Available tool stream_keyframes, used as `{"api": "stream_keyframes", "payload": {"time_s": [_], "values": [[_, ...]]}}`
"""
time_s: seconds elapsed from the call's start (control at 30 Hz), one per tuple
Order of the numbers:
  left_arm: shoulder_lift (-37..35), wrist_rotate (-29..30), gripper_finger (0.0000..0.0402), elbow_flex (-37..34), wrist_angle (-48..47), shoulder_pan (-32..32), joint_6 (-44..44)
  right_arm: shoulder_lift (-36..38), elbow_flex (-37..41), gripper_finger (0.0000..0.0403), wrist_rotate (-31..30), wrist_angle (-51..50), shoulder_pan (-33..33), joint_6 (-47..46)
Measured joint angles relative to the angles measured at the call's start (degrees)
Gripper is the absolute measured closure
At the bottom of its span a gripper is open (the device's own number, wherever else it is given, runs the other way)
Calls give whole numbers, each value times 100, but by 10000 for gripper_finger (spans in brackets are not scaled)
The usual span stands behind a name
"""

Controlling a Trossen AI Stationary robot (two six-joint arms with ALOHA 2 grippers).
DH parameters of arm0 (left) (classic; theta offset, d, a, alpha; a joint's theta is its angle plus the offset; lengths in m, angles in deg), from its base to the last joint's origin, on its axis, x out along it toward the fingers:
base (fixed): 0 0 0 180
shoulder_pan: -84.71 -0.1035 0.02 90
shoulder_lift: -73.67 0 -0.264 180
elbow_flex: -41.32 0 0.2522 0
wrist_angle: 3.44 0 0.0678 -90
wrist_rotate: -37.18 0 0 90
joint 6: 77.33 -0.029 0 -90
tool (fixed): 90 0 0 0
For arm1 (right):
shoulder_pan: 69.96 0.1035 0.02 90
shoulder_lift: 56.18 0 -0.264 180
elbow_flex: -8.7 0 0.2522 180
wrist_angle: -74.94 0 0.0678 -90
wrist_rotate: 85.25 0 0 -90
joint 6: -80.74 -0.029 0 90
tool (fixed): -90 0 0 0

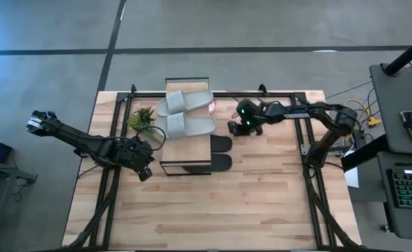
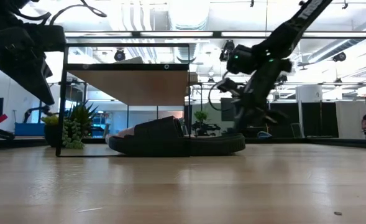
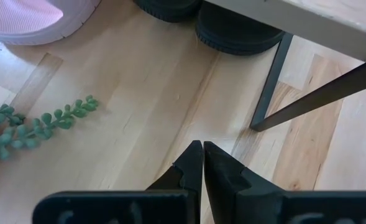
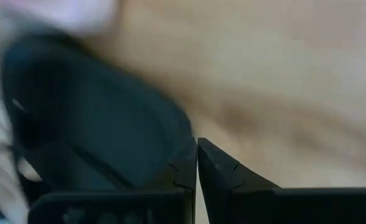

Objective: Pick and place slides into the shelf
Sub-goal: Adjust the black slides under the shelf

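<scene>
The shelf (image 1: 186, 150) stands mid-table, its plank top on thin black legs. Two grey slides (image 1: 186, 113) lie side by side on its top. The edge of a pink slide (image 1: 212, 106) peeks out beside them. Two black slides (image 1: 222, 152) lie on the table under the shelf, their ends sticking out on its right side (image 2: 189, 142). My left gripper (image 1: 145, 173) is shut and hovers by the shelf's near-left leg (image 3: 269, 87). My right gripper (image 1: 235, 128) is shut and hangs above the table just right of the black slides (image 4: 89, 124), touching nothing that I can see.
A small green potted plant (image 1: 141, 119) stands at the shelf's left side, and one sprig (image 3: 40, 124) trails over the table. Black frame bars run along the table's edges (image 1: 307, 126). Bare wood shows on the near half of the table (image 1: 212, 210).
</scene>
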State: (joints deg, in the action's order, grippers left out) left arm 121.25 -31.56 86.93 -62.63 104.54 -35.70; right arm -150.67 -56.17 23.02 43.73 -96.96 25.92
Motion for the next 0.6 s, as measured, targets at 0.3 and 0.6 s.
{"api": "stream_keyframes", "payload": {"time_s": [0.3,0.6], "values": [[2,0,402,0,0,0,-24,278,699,394,-164,477,734,-663],[2,-2,402,0,-4,0,-46,-275,466,394,-344,1363,777,-838]]}}
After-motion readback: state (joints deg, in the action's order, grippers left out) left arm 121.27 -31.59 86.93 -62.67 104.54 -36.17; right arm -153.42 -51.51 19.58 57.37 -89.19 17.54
